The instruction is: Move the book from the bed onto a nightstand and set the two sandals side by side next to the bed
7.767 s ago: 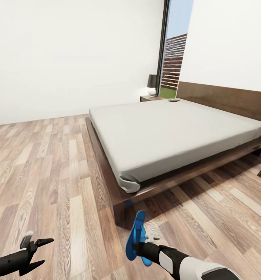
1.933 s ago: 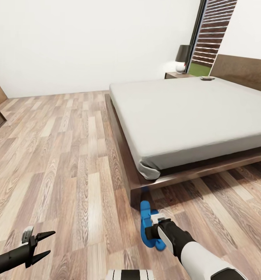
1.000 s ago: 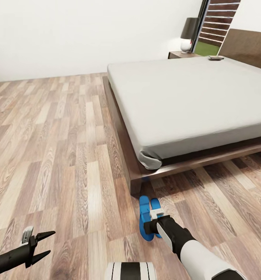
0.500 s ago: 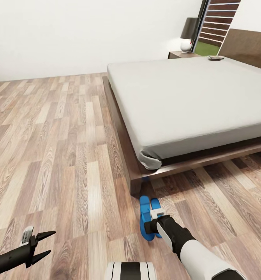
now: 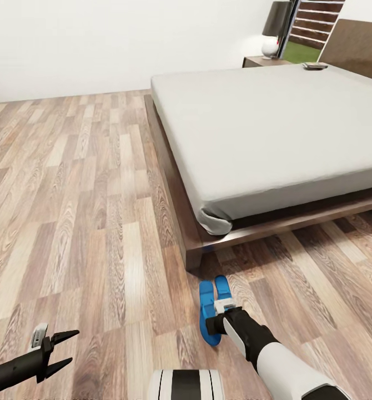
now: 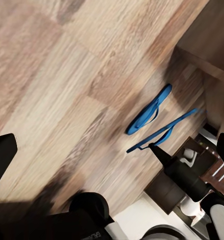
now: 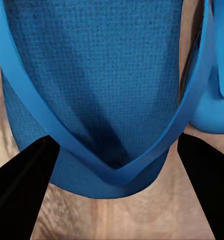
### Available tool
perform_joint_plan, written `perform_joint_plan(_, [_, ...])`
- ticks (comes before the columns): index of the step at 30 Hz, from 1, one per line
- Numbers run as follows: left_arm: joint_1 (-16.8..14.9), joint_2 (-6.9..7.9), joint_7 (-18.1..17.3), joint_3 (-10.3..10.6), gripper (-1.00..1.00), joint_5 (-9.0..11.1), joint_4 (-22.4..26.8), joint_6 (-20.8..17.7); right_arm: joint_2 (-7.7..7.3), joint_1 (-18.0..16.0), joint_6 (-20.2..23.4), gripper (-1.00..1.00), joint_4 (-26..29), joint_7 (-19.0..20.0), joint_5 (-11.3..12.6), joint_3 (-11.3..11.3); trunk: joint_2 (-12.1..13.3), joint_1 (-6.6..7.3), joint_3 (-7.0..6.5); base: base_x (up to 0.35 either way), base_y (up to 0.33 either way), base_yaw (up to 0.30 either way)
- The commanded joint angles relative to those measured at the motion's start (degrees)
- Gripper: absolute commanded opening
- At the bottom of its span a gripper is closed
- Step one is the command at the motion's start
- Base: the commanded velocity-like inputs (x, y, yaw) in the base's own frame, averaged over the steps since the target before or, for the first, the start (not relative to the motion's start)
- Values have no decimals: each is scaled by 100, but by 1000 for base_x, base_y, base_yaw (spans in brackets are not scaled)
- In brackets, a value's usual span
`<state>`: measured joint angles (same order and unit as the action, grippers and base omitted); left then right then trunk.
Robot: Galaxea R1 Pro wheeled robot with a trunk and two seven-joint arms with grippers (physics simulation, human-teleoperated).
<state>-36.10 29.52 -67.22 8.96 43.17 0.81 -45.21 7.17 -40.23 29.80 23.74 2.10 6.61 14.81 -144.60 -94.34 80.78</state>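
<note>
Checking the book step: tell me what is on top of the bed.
The bed's off-white mattress carries one small flat dark object at its far corner by the headboard; it is too small to confirm as the book. The mattress's right part runs out of frame, so it can't be checked.

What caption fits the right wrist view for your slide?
Right gripper holding a blue sandal above the wood floor, second sandal alongside.

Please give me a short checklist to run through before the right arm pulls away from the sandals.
1. Right gripper open around the sandal's strap: not yet.
2. Near sandal flat on the floor: not yet.
3. Second sandal alongside it: ok.
4. Pair next to the bed: ok, by its corner.
5. Left gripper open, empty: ok.
6. Book moved to the nightstand: cannot tell.
</note>
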Motion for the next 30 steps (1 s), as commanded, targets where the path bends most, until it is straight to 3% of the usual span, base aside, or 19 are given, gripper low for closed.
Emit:
perform_joint_plan(1, [-3,2,-20,44,100,43,-1,-41,-5,-3,26,-100,8,-17,60,40,-3,-1,27,0,0,0])
perform_joint_plan(20, [-3,18,-19,44,100,56,-2,-41,-14,-3,35,-100,8,-17,60,40,-6,-6,71,3,0,0])
perform_joint_plan(30, [-3,19,-19,44,100,59,-2,-41,-14,-3,35,-100,8,-20,60,40,-6,-6,71,128,0,0])
